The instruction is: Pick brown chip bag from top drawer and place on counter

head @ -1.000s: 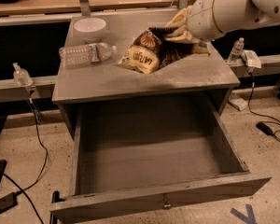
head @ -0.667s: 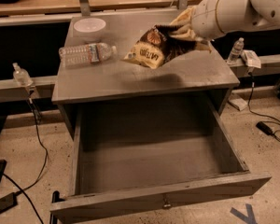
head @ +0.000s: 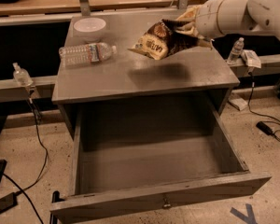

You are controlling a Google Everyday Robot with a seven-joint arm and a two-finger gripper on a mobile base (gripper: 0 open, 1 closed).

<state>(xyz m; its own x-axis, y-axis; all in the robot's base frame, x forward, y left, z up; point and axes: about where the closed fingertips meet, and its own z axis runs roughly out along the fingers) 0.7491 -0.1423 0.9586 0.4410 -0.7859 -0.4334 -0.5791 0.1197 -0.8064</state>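
Note:
The brown chip bag (head: 159, 41), dark brown with pale yellow ends and white lettering, hangs in the air above the grey counter (head: 144, 71) and casts a shadow on it. My gripper (head: 184, 24) is opening at the bag's right end, at the end of the white arm that reaches in from the upper right. The top drawer (head: 154, 160) is pulled wide open below the counter. Its box is bare inside and a small metal knob (head: 166, 202) sits on its front panel.
A clear water bottle (head: 86, 53) lies on the counter's left side, with a white bowl (head: 89, 28) behind it. Another small bottle (head: 235, 50) stands to the right of the cabinet. Cables run over the floor on both sides. Light wooden tabletops lie behind.
The gripper has carried the chip bag a short way over the counter; the bag still hangs clear above the top.

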